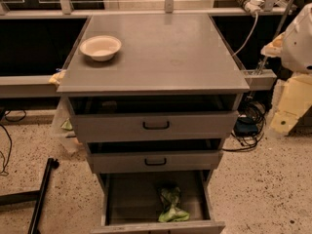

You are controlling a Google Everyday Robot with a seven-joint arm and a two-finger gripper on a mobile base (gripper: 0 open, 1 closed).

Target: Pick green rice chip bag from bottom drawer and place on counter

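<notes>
Green rice chip bag [170,206] lying crumpled in the pulled-out bottom drawer [131,194], far below the counter [161,57], easy to reach from above. Gripper [277,45] off the counter's right edge, nowhere near the bag; fingers apart. White bowl [100,48] on the counter's left.

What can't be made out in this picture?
Gripper: the white rounded part, cut by the right edge.
Green rice chip bag: crumpled, print too small.
Bottom drawer: front cut by lower edge.
Upper drawers: insides dark under the counter.
</notes>
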